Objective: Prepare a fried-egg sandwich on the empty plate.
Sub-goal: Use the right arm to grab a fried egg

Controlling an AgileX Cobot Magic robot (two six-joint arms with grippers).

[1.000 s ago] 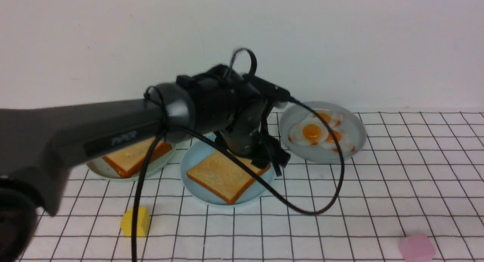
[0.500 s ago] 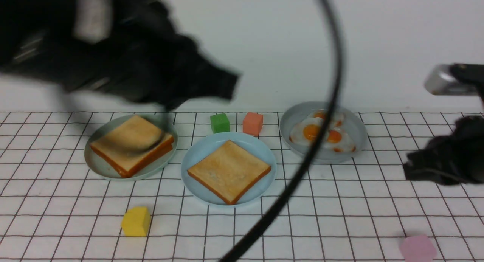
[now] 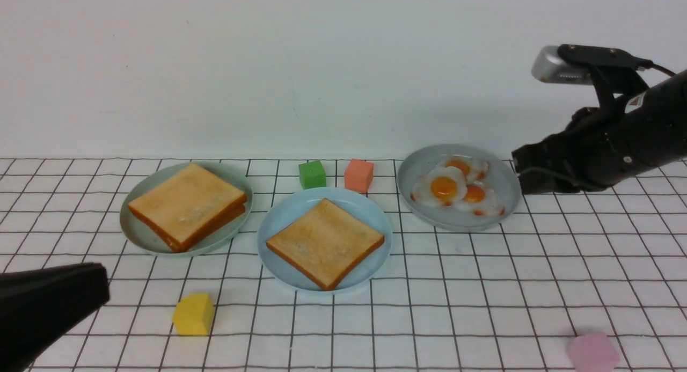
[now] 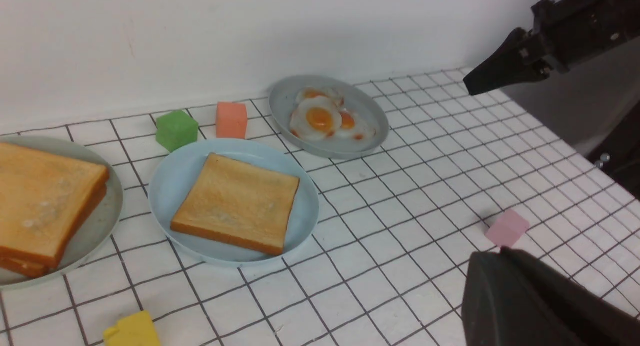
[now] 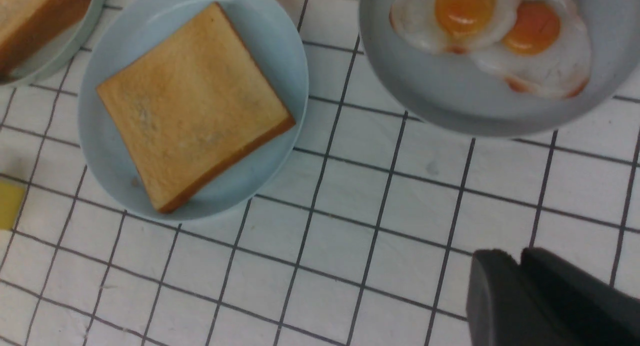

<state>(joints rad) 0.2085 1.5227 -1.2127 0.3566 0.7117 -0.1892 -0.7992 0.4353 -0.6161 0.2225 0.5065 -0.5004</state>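
The light sky-blue plate point(image 3: 284, 216) point(image 4: 170, 176) point(image 5: 270, 51) sits mid-table and carries one toast slice point(image 3: 324, 242). No fried-egg sandwich is in view. Three fried eggs point(image 3: 444, 187) point(image 5: 465, 9) lie in a grey plate point(image 3: 413, 168) to its right. My left gripper point(image 3: 102, 286) point(image 4: 492, 253) is shut and empty, raised high at the front left, far from the plates. My right gripper point(image 3: 519, 173) point(image 5: 515, 256) hovers just right of the grey plate, holding nothing. Its fingertips sit close together with only a narrow notch between them.
A pale grey-green plate point(image 3: 139, 238) at the left holds two stacked toast slices point(image 3: 185, 205). Green point(image 3: 312, 174) and orange point(image 3: 358, 175) cubes stand behind the blue plate. A yellow cube point(image 3: 193, 314) and a pink cube point(image 3: 592, 351) lie near the front. A white wall closes the back.
My left arm has pulled away from over the blue plate to the front left, with its gripper shut. My right arm has come in from the right toward the egg plate.
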